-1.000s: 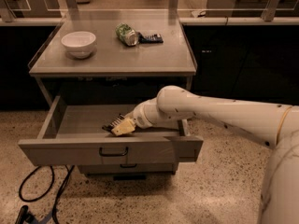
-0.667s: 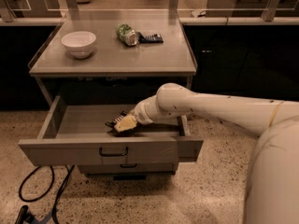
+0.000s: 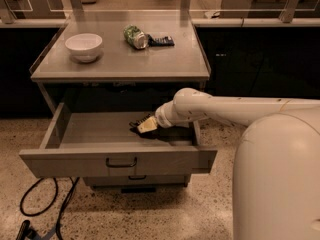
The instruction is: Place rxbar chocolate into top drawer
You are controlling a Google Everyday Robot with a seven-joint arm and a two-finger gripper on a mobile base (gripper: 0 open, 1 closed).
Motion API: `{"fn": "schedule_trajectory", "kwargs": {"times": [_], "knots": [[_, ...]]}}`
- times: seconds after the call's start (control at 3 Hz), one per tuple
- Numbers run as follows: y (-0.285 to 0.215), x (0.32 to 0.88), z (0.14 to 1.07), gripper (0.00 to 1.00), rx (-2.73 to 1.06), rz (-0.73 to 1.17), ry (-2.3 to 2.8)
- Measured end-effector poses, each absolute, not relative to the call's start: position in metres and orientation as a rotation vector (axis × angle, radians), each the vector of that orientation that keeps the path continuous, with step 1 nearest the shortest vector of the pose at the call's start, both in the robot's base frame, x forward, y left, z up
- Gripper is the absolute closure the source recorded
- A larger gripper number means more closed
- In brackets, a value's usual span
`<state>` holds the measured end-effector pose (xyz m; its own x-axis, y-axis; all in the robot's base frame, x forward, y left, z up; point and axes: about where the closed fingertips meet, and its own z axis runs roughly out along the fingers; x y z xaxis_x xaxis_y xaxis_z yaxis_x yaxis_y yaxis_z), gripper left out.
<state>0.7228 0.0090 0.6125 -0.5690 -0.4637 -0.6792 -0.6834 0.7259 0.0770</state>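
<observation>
The top drawer (image 3: 75, 161) of the grey cabinet stands pulled out, its bar handle facing me. My white arm reaches in from the right, and the gripper (image 3: 145, 125) hangs low over the drawer floor right of the middle. A dark flat shape, the rxbar chocolate (image 3: 153, 134), lies on the drawer floor directly under and just left of the gripper tip. Whether the gripper still touches it cannot be made out.
On the cabinet top sit a white bowl (image 3: 83, 46), a tipped green can (image 3: 135, 36) and a dark bluish flat bar (image 3: 161, 40). A lower drawer (image 3: 134, 180) is shut beneath. Black cables (image 3: 45, 209) lie on the floor at left. My body (image 3: 277, 184) fills the right foreground.
The gripper has drawn back a little to the right and downward inside the drawer. The arm's dark shadow now shows on the drawer floor below it.
</observation>
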Motion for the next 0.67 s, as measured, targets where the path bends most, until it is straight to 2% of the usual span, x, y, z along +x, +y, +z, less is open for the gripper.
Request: {"fn": "schedule_trajectory", "kwargs": {"times": [0.33,0.67], "knots": [[0.0159,0.7204,0.6128,0.86,-0.882,0.451,2.268],[0.0160,0.7203,0.6127,0.63,-0.882,0.451,2.269]]}}
